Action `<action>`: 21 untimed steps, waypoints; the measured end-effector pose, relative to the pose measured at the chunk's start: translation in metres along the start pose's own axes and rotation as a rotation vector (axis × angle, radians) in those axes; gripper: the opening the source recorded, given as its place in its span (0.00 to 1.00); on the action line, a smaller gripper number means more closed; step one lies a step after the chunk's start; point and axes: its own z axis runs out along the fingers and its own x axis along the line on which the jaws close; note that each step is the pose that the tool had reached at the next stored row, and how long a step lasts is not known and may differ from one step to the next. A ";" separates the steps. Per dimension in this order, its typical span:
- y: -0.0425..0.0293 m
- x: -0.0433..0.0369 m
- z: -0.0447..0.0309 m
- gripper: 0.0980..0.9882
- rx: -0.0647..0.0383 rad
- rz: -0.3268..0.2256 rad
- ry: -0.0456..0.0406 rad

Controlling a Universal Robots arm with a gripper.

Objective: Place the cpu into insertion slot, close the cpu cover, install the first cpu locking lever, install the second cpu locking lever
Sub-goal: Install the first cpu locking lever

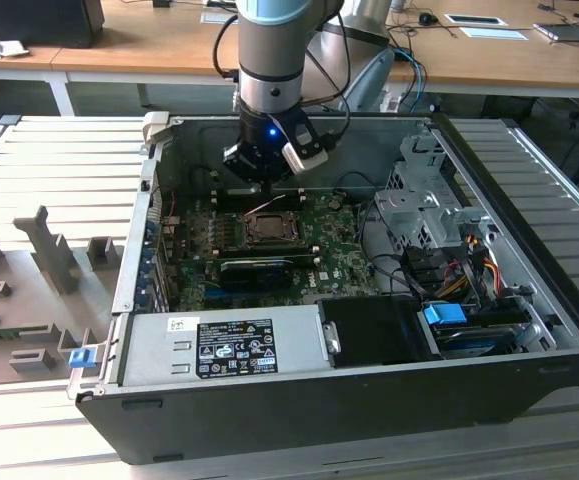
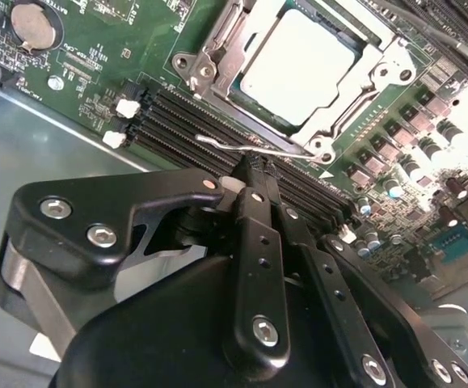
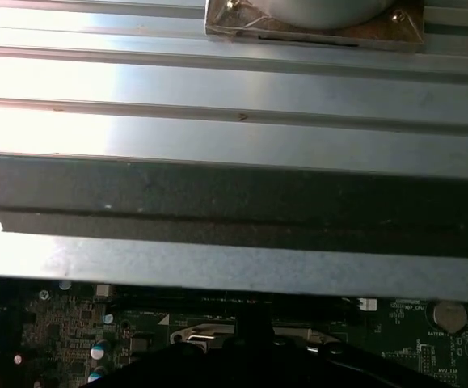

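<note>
In the second wrist view the cpu [image 2: 298,65], a pale square chip, lies in the insertion slot [image 1: 248,232] on the green motherboard. The cpu cover [image 2: 385,66], a metal frame, lies flat around it. A thin wire locking lever [image 2: 242,148] stands out along the socket's near edge. My gripper [image 2: 254,168] has its black fingers [image 2: 259,259] pressed together, tips right at that lever wire; I cannot tell whether they touch it. In the exterior view the gripper [image 1: 265,186] hangs just behind the socket, inside the open computer case.
Black memory slots [image 2: 177,117] run beside the socket, under the fingertips. A coin battery [image 2: 35,24] sits farther off. The case holds a power supply [image 1: 219,345] at the front, a drive cage [image 1: 419,200] and cables [image 1: 449,265] on the exterior view's right.
</note>
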 end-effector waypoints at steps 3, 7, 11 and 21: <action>-0.0005 -0.0009 0.0005 0.01 0.000 0.000 0.0003; -0.0010 -0.0038 0.0031 0.01 0.000 -0.001 0.0000; -0.0020 -0.0089 0.0090 0.01 0.000 -0.001 0.0000; -0.0043 -0.0216 0.0216 0.01 0.000 -0.002 0.0001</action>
